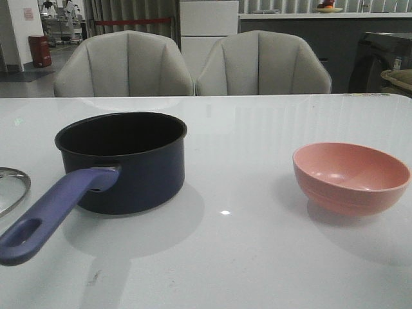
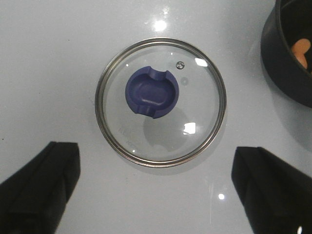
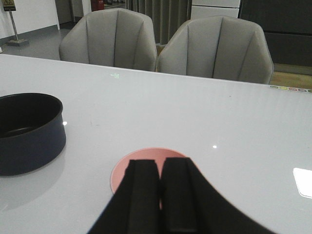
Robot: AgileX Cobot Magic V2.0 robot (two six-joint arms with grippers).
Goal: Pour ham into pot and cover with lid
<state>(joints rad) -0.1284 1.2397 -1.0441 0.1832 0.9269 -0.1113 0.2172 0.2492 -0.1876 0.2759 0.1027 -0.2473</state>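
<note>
Hanging over the glass lid (image 2: 161,102) on the white table (image 1: 257,257), the left gripper (image 2: 161,195) is keeping its jaws wide apart. Orange ham pieces (image 2: 302,51) are lying inside the navy saucepan (image 1: 125,161). The right gripper (image 3: 161,195), jaws together, is hovering above the pink bowl (image 1: 351,177).

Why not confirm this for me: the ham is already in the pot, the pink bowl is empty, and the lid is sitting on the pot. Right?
Not quite. The lid is not on the pot; it lies flat on the table beside it, under the open left gripper, as the left wrist view shows. The rest holds: ham is in the pot and the pink bowl looks empty.
</note>
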